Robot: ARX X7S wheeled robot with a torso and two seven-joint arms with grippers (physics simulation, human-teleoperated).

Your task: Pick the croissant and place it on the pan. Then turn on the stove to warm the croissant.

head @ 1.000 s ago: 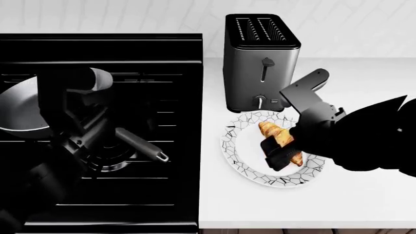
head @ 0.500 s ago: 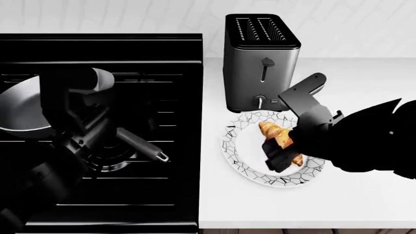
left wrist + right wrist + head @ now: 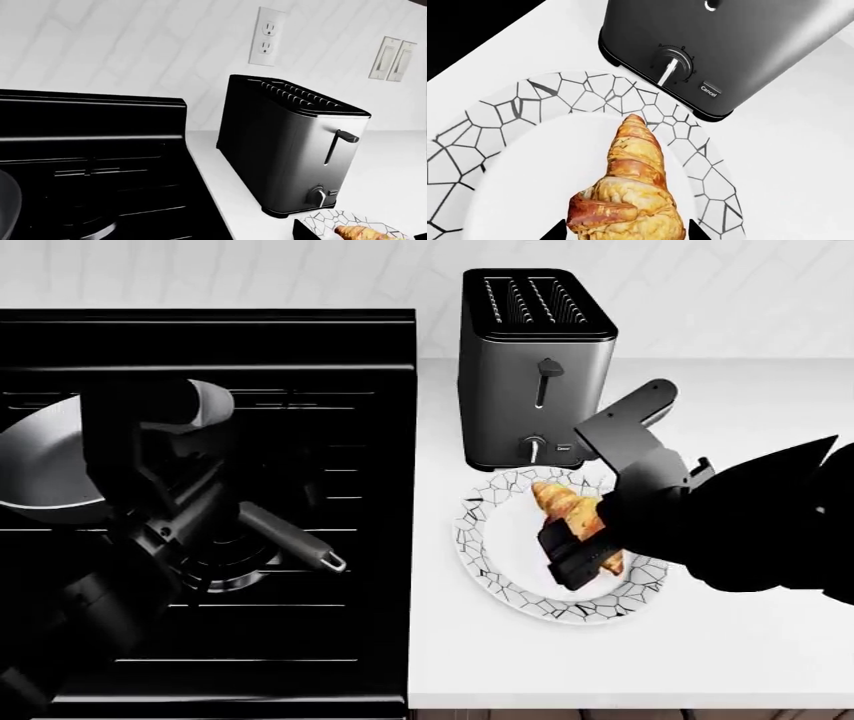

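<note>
The golden-brown croissant (image 3: pixel 571 508) (image 3: pixel 634 190) hangs just above the white cracked-pattern plate (image 3: pixel 491 565). My right gripper (image 3: pixel 577 552) (image 3: pixel 624 231) is shut on its thicker end, one black fingertip on each side, and the pointed end faces the toaster. The grey pan (image 3: pixel 40 465) rests on the back left of the black stove (image 3: pixel 294 640), its black handle (image 3: pixel 287 538) reaching toward the counter. My left arm (image 3: pixel 140 470) hovers over the pan's right side; its fingers are lost against the black stove. The stove's knobs are out of view.
A silver toaster (image 3: pixel 534 360) (image 3: pixel 287 155) stands upright just behind the plate on the white counter (image 3: pixel 601 660). The left wrist view shows a wall outlet (image 3: pixel 267 37) and a light switch (image 3: pixel 393 60) on the tiled wall.
My right gripper dipped onto the croissant, then rose slightly with it; the croissant now sits a little higher and nearer the toaster. The left arm has stayed still.
</note>
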